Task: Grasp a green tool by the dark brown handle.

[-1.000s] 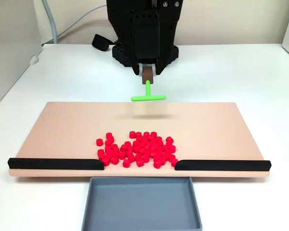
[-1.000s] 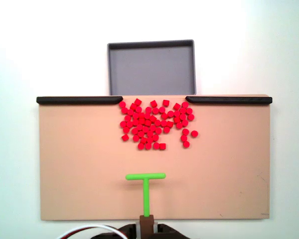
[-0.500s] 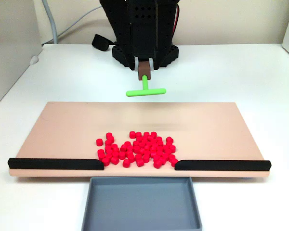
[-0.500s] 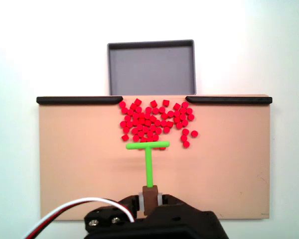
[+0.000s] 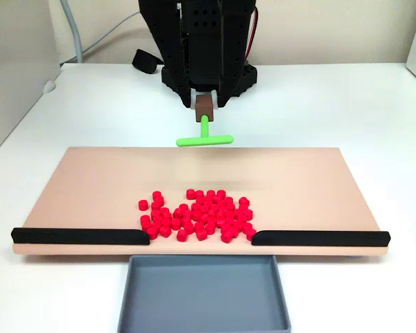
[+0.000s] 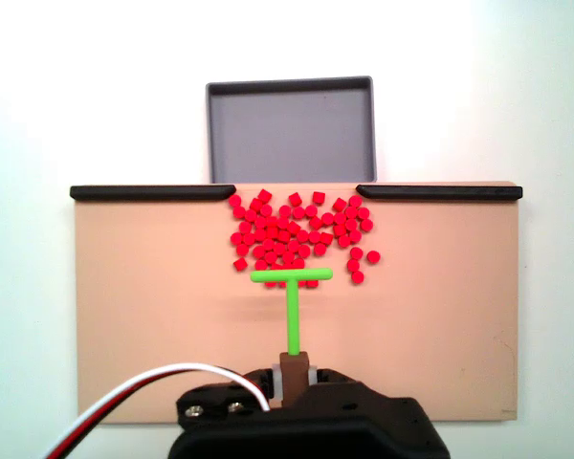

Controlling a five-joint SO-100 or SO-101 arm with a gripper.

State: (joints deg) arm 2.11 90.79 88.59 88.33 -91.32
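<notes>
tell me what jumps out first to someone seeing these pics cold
The heap of red cubes stands out most, bunched on the tan board at the gap between two black strips, with a grey tray just past that gap. Next comes the bright green tool, held by its dark brown handle in the black gripper. In a fixed view from above, its crossbar overlaps the nearest cubes.

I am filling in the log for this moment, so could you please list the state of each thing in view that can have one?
claw: shut on the dark brown handle.
dark brown handle: gripped.
green tool: held, crossbar at the near edge of the cubes.
red cubes: loose cluster on the board, by the gap between the strips.
grey tray: empty.
black strips: lying along the board's edge.
</notes>
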